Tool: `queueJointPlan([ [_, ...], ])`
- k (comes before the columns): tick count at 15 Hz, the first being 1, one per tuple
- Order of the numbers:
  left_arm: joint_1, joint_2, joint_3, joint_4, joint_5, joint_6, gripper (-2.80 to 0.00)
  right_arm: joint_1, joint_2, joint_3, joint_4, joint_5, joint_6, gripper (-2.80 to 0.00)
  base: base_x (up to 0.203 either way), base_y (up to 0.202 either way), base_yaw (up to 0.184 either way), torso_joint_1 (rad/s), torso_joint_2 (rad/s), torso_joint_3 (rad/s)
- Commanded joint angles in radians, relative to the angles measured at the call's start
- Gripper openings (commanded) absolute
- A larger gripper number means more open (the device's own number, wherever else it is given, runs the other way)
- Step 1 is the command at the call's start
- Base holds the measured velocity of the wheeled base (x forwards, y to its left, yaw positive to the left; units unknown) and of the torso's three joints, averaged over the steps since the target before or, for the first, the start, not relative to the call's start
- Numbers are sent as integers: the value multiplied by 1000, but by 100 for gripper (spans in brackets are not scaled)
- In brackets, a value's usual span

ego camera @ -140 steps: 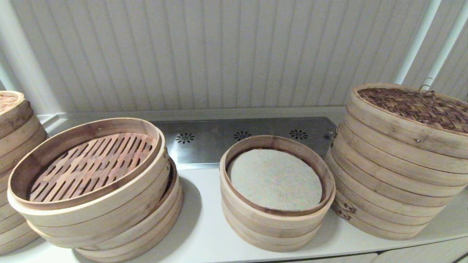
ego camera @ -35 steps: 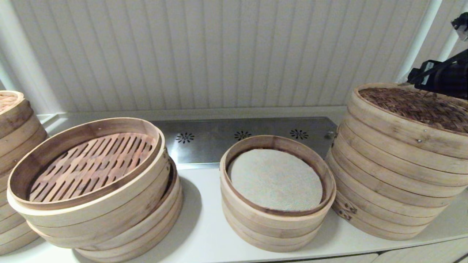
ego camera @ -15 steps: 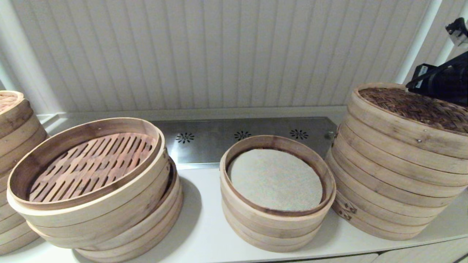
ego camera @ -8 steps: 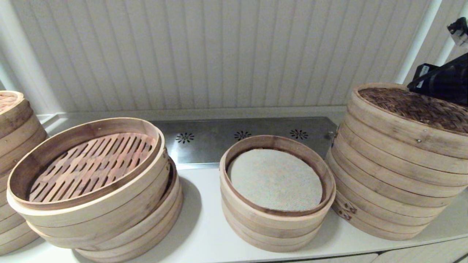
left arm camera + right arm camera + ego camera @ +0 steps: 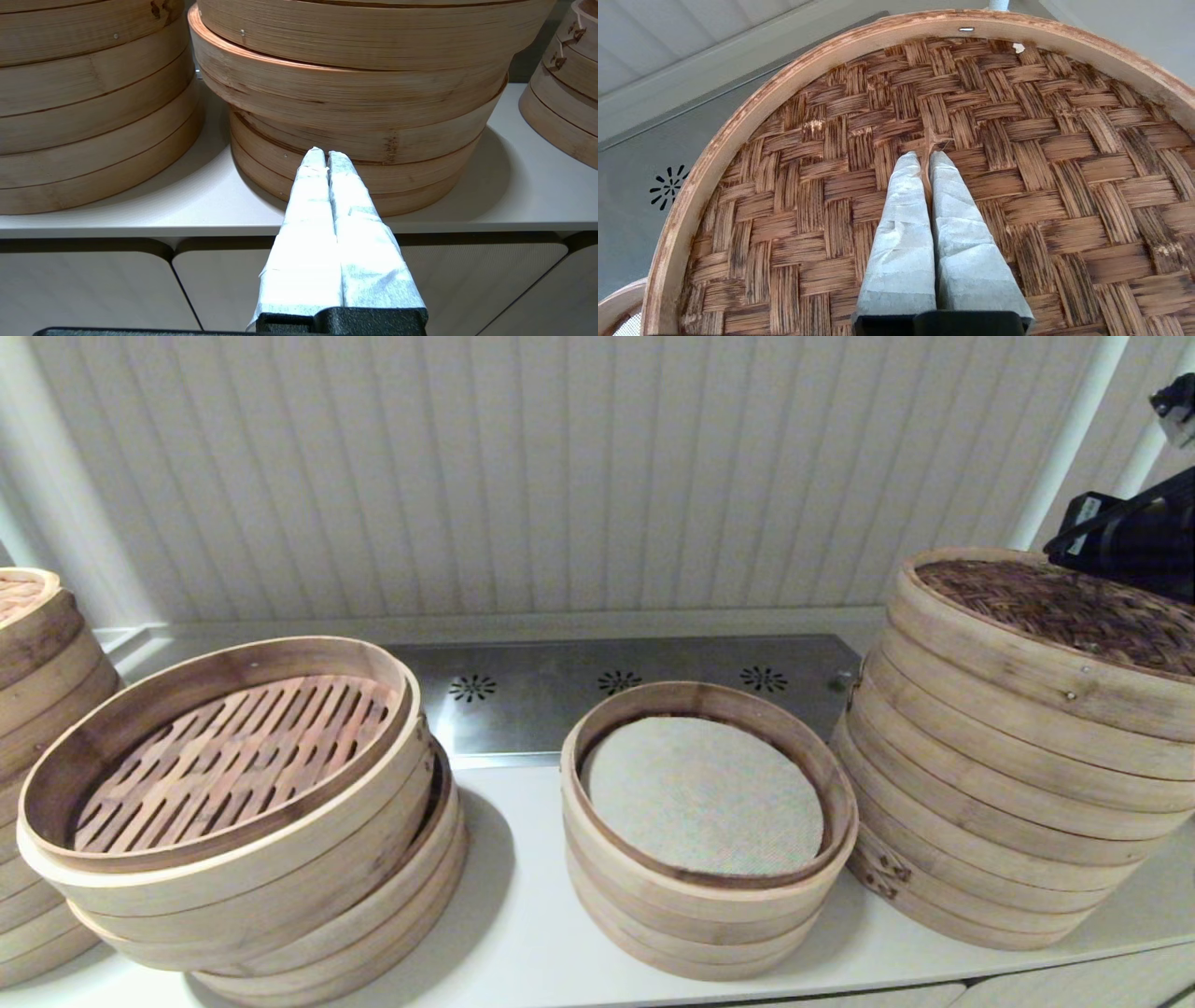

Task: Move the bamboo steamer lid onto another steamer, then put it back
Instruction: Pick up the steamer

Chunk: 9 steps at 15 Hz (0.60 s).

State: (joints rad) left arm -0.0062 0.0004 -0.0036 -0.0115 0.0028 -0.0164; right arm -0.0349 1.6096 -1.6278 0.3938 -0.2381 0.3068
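Observation:
The bamboo steamer lid (image 5: 1055,607), pale band rim and dark brown woven top, lies on the tall stack of pale bands, the other steamer (image 5: 990,803), at the right of the counter. My right arm (image 5: 1130,537) reaches in over the lid's far side. In the right wrist view my right gripper (image 5: 924,156) rests on the woven top (image 5: 1017,140), shut on the thin strip handle at the lid's middle. My left gripper (image 5: 326,156) is shut and empty. It hangs in front of the counter edge, below the wide basket stack (image 5: 350,93).
A wide open basket with a slatted floor (image 5: 233,756) sits at the left, with another stack (image 5: 37,653) beyond it. A shorter three-band steamer (image 5: 705,915) with a cloth liner stands in the middle of the white counter (image 5: 523,915). A steel vent panel (image 5: 541,709) and a wall lie behind.
My right arm came in over the lid, which showed no arm in the earliest frame. Over the last second it has shifted only slightly to the right. The lid has not moved.

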Motion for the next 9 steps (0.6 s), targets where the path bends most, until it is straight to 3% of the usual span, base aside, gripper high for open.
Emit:
queueJointPlan([
  [1,0,1,1,-1,0,0,-280,0,-8,-3,-2,-1,3,-280,0,0,0,0,0,0],
  [9,0,1,1,-1,0,0,-280,6,-36,-7,-13,-1,8,-280,0,0,0,0,0,0],
])
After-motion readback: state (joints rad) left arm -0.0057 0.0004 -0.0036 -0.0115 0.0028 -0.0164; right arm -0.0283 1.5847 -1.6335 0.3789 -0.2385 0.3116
